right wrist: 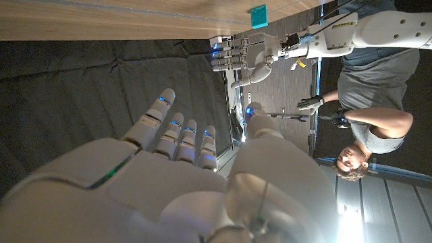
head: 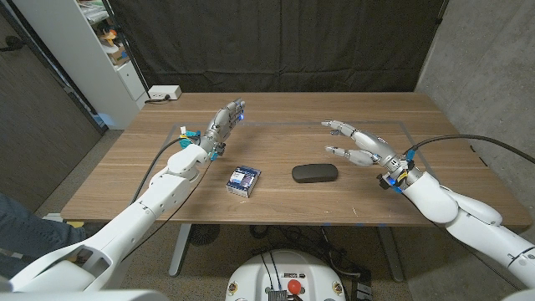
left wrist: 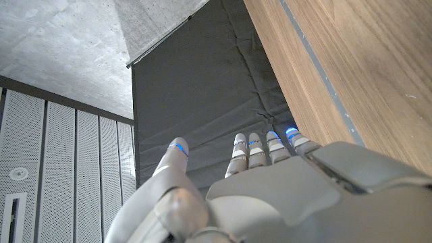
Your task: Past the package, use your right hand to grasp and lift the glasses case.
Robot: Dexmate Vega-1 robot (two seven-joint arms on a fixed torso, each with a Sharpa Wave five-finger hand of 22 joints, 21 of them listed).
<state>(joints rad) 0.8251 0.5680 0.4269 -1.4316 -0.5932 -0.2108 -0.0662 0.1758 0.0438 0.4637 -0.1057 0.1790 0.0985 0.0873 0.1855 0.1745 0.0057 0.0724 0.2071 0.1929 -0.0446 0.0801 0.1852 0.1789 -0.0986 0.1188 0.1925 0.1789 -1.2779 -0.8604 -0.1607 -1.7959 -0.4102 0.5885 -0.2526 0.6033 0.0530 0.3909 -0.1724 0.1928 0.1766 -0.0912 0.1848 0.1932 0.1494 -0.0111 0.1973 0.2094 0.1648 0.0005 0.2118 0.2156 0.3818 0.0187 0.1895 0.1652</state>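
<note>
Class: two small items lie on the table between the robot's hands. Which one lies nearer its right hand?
The dark oval glasses case; it lies closer to the open right hand than the blue-and-white package, which sits further towards the robot's left.
</note>
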